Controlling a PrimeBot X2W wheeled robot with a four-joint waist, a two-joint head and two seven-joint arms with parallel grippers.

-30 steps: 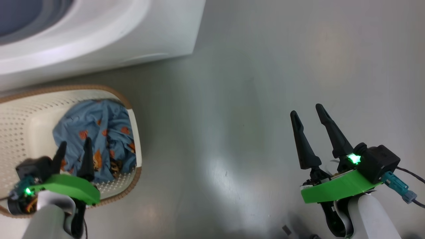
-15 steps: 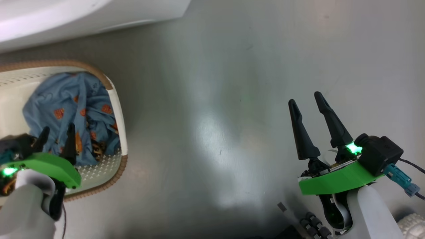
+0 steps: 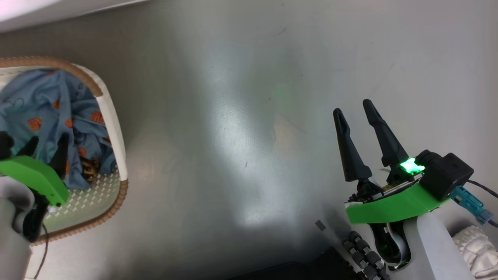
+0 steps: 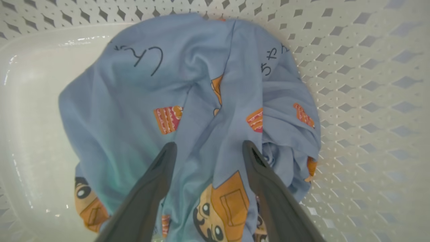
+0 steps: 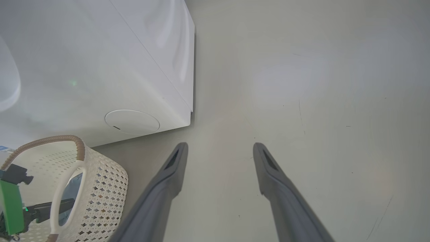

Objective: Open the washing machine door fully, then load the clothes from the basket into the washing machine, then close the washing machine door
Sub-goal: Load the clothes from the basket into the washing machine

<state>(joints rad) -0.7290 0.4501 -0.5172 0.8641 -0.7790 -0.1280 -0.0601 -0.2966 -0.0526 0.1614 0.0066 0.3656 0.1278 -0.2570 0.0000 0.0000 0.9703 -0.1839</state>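
Grey glossy floor (image 3: 249,116), lit by 1 broad glare patch; white washer (image 5: 100,67) stood at its far edge, basket (image 3: 116,128) set just before it on the robot's left. Clothes (image 3: 35,105): 1 blue printed bundle, heaped inside the basket against its perforated wall. Left gripper (image 3: 48,139): held low over the bundle, 2 fingers spread wide, a raised fold framed between them, nothing gripped; contact with the cloth cannot be told. Right gripper (image 3: 352,106): fingers likewise wide, empty, held over bare floor well apart from the basket. Risks noted: only 1 thin layer may be pinched, so that the bundle is dragged or dropped short of the washer; a fingertip may be caught in the basket's holes, so that the light basket is lifted or tipped. Whether the door is fully open cannot be told.
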